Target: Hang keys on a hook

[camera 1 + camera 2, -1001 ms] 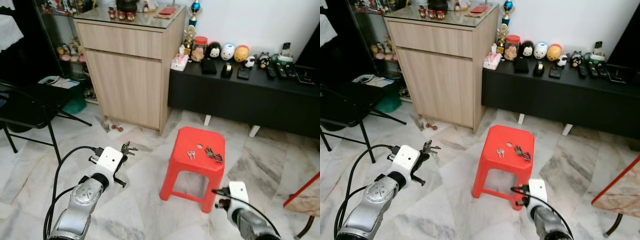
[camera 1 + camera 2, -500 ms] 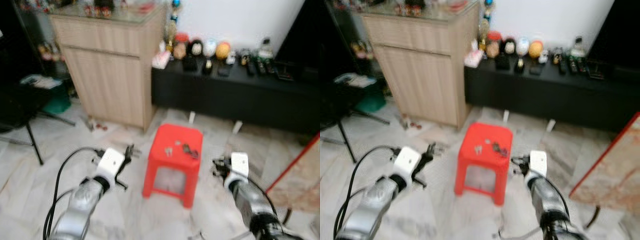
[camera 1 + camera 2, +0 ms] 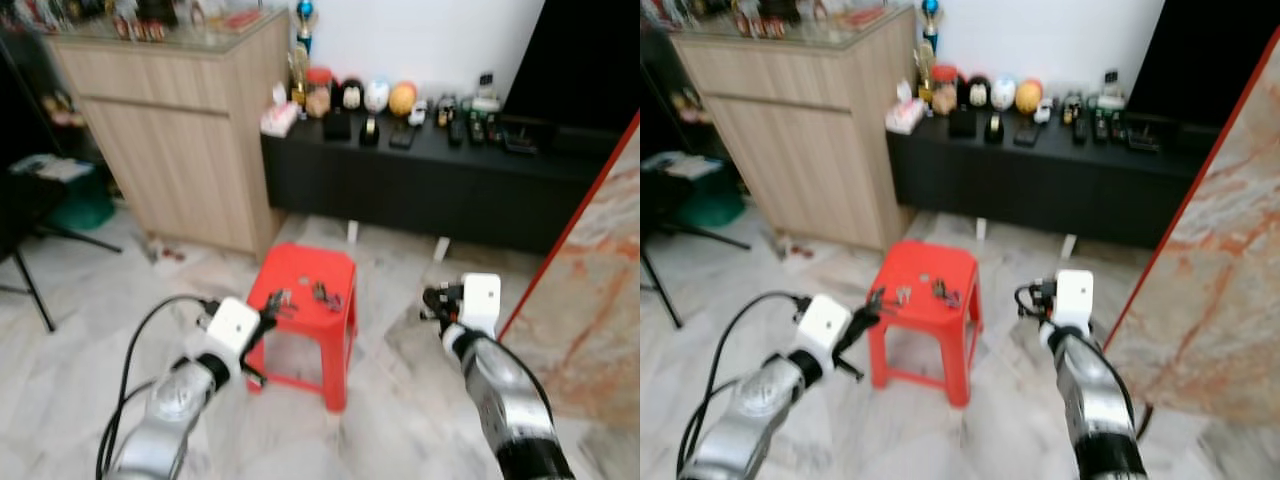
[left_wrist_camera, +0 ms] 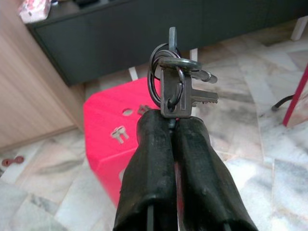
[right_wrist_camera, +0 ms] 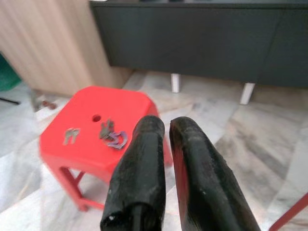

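Red plastic marks the middle of the room: a low stool (image 3: 303, 291) stands on the marble floor (image 3: 90, 340) in front of a long black cabinet (image 3: 420, 180) and beside a tall wooden cupboard (image 3: 175, 130). The left gripper (image 4: 171, 122) has its 2 black fingers pressed together on a bunch of keys (image 4: 175, 89), pinching the flat head of 1 key so that the ring and the other keys stand up above the fingertips. In the left eye view this gripper (image 3: 268, 305) hangs just at the stool's near left edge, well above the height of the seat, the keys held over that edge.

On the stool's seat lie 2 more sets: a small pair of keys (image 5: 70, 135) toward the cupboard side and a darker bunch with a ring (image 5: 113, 136) near the middle, close to the round hole in the seat.

The right gripper (image 5: 161, 130) is raised to the right of the stool, well apart from it, with its fingers nearly closed on nothing, a thin gap between them. A red-veined marble slab with a red edge (image 3: 600, 280) stands at the far right. Small figurines and remotes line the top of the black cabinet.
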Motion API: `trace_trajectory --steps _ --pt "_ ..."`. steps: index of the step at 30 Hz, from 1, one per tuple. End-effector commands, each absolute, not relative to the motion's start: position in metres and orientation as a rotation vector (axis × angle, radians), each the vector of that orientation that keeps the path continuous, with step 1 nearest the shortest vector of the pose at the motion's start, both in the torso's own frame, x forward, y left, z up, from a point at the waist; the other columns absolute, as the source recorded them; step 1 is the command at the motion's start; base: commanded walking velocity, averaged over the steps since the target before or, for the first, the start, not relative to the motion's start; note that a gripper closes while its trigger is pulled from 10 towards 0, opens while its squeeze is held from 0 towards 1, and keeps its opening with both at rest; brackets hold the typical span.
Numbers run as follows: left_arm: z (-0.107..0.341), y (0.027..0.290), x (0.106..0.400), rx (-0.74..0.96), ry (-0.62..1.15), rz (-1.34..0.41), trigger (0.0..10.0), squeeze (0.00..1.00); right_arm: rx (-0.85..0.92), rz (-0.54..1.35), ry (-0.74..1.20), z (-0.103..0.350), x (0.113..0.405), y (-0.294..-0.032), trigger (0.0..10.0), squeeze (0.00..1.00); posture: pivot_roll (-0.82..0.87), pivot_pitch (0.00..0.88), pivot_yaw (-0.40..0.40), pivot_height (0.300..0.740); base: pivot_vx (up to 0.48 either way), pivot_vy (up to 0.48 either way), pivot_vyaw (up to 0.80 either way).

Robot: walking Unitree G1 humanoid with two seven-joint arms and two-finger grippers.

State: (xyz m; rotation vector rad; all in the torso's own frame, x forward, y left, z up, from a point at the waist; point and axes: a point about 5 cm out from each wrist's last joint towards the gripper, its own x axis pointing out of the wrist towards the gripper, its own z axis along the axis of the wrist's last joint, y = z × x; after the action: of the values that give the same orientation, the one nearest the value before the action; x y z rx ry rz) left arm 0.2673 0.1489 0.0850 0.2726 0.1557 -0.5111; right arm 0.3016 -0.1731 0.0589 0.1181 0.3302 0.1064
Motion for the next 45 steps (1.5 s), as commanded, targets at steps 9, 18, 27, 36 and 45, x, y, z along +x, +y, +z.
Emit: trace_trajectory --steps 9,18,27,36,45 --pt "0.084 0.128 0.264 0.241 0.134 -0.591 10.0 0.0 0.04 0.288 0.418 0.063 0.276 -0.137 10.0 0.0 -0.06 0.0 -0.015 0.74 0.0 0.0 -0.78" --pt "0.087 0.129 0.265 0.243 0.115 -0.594 10.0 0.0 0.048 0.397 0.443 0.069 0.274 -0.104 10.0 0.0 -0.04 0.0 -0.033 0.74 0.0 0.0 -0.78" --pt "0.085 0.132 0.259 0.224 0.12 -0.559 10.0 0.0 0.028 0.489 0.461 0.07 0.271 -0.086 10.0 0.0 0.0 0.0 -0.057 0.74 0.0 -0.171 -0.78" --pt "0.086 0.141 0.257 0.224 0.126 -0.529 10.0 0.0 0.014 0.549 0.461 0.074 0.272 -0.078 10.0 0.0 0.01 0.0 -0.063 0.74 0.0 0.0 -0.78" --pt "0.09 0.141 0.266 0.244 0.118 -0.539 10.0 0.0 0.008 0.512 0.439 0.081 0.275 -0.081 10.0 0.0 0.01 0.0 -0.061 0.74 0.0 0.0 -0.78"
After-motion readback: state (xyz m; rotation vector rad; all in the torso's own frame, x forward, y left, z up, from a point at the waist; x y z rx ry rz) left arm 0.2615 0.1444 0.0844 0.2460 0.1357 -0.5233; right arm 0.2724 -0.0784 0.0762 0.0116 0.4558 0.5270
